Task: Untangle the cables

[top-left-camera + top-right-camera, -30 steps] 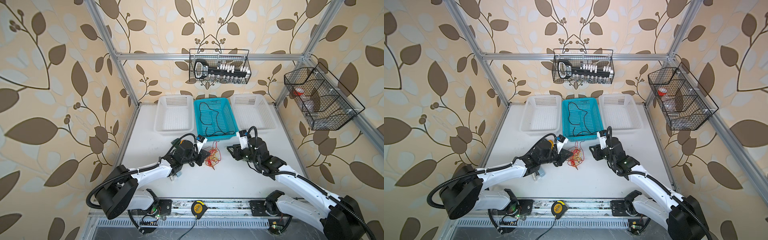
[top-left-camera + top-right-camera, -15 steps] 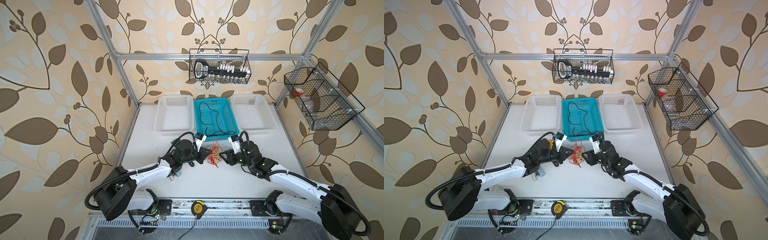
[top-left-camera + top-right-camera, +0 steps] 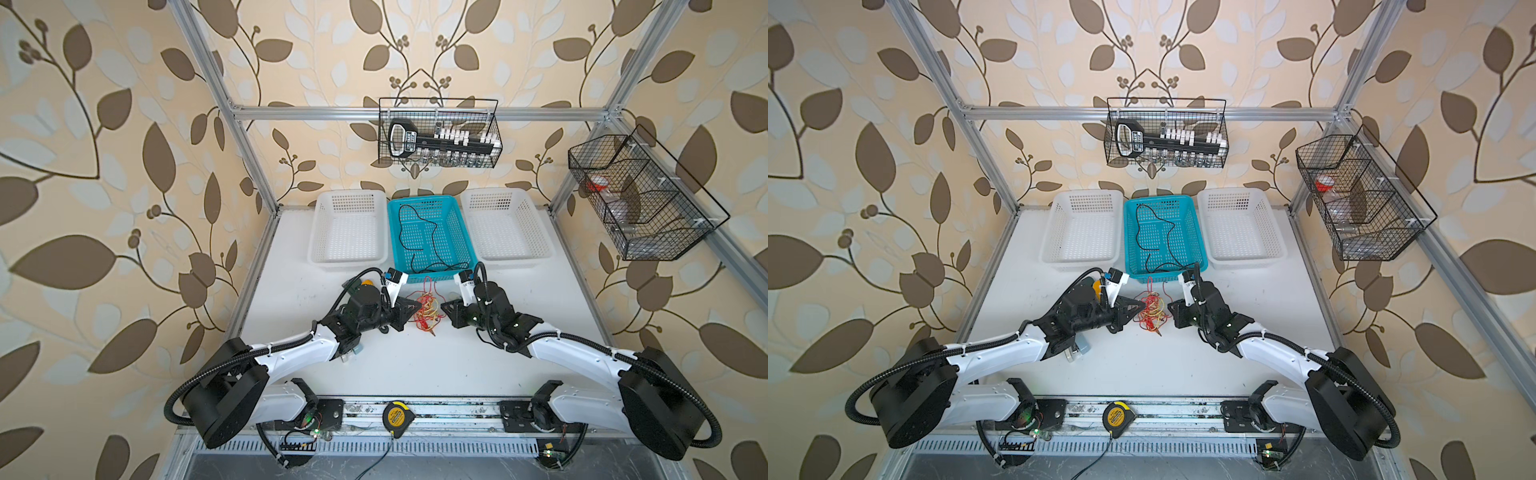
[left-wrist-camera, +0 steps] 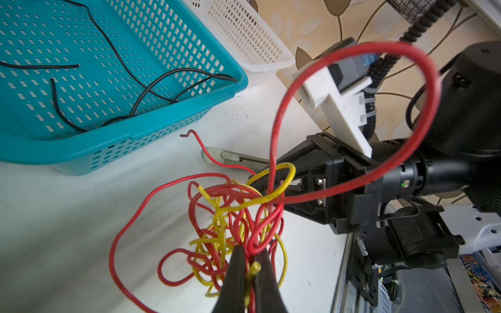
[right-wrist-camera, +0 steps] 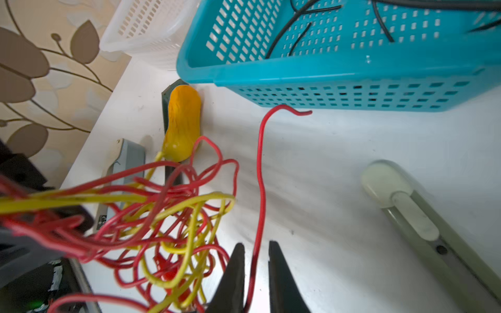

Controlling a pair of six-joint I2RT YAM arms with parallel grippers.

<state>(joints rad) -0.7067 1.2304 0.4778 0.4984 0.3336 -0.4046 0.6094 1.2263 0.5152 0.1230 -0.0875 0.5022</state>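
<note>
The left claw (image 4: pixel 250 252) pinches the messy ball of thin red and yellow wires (image 4: pixel 225 216), while one loose red wire (image 5: pixel 260 176) runs straight out between the narrow, not quite shut jaws of the right claw (image 5: pixel 256 244).

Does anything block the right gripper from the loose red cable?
Nothing visible does. The red cable runs between the right gripper's parted fingers, beside the tangle, which the left gripper pinches.
</note>
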